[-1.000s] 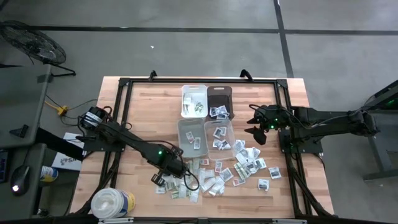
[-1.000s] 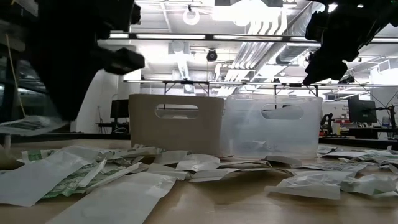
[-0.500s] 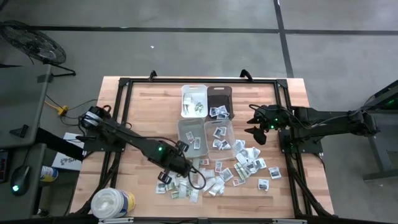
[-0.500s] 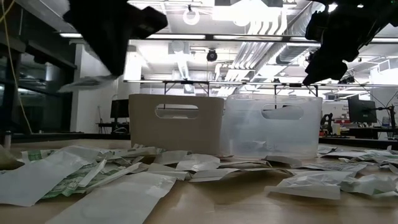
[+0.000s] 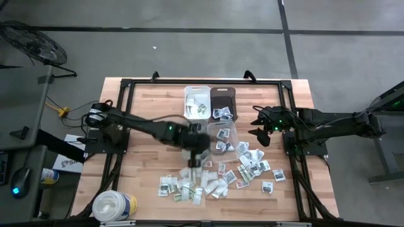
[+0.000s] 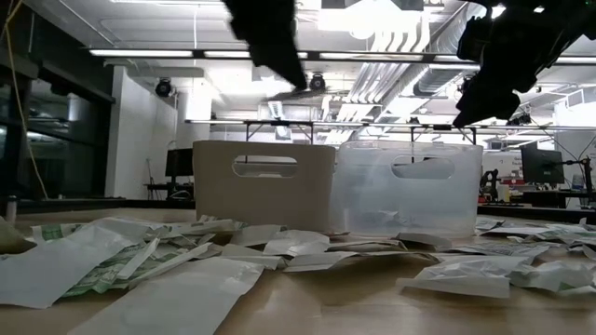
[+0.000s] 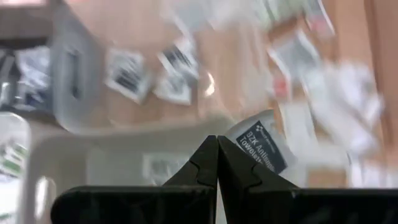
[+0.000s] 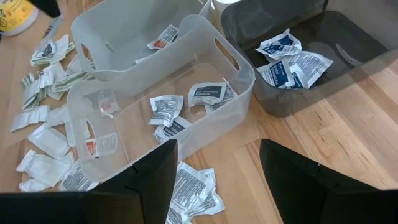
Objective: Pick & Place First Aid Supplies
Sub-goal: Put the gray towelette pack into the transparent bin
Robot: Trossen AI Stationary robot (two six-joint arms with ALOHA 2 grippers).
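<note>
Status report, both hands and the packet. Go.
Left hand shut on a small white paper packet with dark print, above the clear plastic bins. Right hand open, waiting beside them. Nothing blocking.

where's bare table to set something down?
Free: wood left of the white bin, above the round tub; also the strip between the bins and the right gripper. Crowded: packets scattered in front of the clear bins.

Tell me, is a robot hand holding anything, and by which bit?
Yes. The left gripper pinches a packet by its edge, fingers shut. The right gripper is open and holds nothing.
</note>
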